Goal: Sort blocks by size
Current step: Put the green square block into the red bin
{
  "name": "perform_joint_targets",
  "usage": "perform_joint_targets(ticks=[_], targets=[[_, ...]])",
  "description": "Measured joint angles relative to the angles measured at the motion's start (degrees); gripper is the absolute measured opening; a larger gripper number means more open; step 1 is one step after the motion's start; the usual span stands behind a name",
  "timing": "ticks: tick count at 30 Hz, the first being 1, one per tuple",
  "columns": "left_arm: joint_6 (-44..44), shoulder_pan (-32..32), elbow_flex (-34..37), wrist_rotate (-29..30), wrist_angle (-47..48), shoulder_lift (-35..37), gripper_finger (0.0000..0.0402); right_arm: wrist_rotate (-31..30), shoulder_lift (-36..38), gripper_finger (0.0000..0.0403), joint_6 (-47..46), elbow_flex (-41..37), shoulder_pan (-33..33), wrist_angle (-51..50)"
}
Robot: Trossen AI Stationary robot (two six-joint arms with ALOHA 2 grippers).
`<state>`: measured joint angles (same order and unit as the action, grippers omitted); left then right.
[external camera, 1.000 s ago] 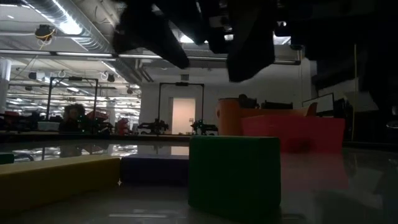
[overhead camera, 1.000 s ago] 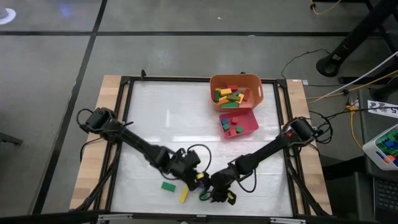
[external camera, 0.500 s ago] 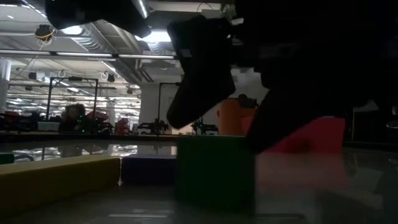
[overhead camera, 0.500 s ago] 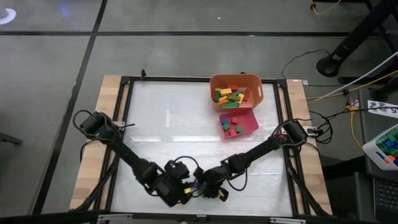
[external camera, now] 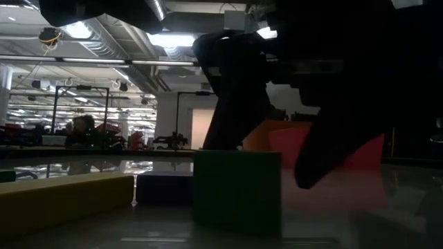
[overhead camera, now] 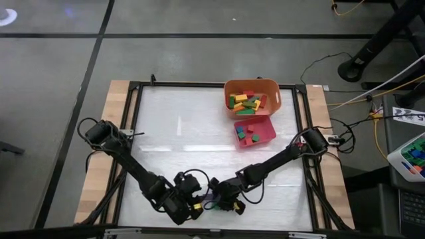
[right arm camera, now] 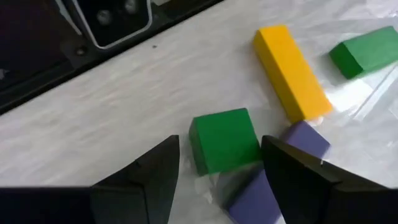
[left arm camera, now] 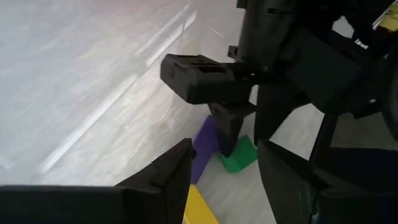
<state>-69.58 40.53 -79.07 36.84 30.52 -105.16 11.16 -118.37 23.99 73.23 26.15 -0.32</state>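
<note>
Four blocks lie near the table's near edge: a green cube [right arm camera: 224,140], a purple block [right arm camera: 273,174] beside it, a yellow bar [right arm camera: 289,71] and a green block [right arm camera: 364,53] farther off. In the low view the green cube [external camera: 235,190] stands by the purple block [external camera: 163,188] and the yellow bar [external camera: 66,197]. My right gripper [right arm camera: 221,180] is open and slants down over the green cube, one finger on each side. My left gripper [left arm camera: 224,186] is open and holds nothing. It hovers just left of the blocks and faces the right gripper [left arm camera: 227,124]. My right gripper has one fingertip [left arm camera: 227,146] down between the green cube [left arm camera: 239,155] and the purple block [left arm camera: 202,155]. I cannot tell whether it touches either.
An orange bin [overhead camera: 228,89] with several blocks stands at the far right. A pink-red tray [overhead camera: 271,129] with a few cubes lies just in front of it. The two arms meet close together at the near edge, with bare tabletop between them and the bin.
My left gripper has swung toward the table's near left and rolled, and now covers the yellow bar and green block in the high view. My right gripper has sunk a little over the green cube. The cube has shifted slightly toward the purple block.
</note>
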Motion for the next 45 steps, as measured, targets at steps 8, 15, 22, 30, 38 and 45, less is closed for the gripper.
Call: perform_joint_targets(ticks=[8,15,22,30,38,45], targets=[[-0.29,0.0,0.0,0.03,0.09,0.0,0.0169,0.0,0.0,0.0219,-0.09,0.0,0.02,-0.26],[-0.5,0.0,0.0,0.03,0.1,-0.02,0.0169,1.5,-2.56,0.0173,0.01,0.11,0.07,0.68],[-0.5,0.0,0.0,0.03,0.19,-0.04,0.0169,2.43,-3.15,0.0139,-0.02,0.11,0.07,1.72],[-0.48,0.0,0.0,0.03,0.13,-0.04,0.0169,1.81,-2.03,0.0145,-0.17,-0.05,0.07,0.54],[-0.35,-0.02,0.0,0.27,0.33,-0.04,0.0169,-1.33,3.45,0.0142,0.44,-0.09,0.07,-5.84],[-0.5,-0.02,0.0,0.31,0.11,-0.04,0.0169,-10.64,11.38,0.0146,2.84,-0.05,0.07,-19.54]])
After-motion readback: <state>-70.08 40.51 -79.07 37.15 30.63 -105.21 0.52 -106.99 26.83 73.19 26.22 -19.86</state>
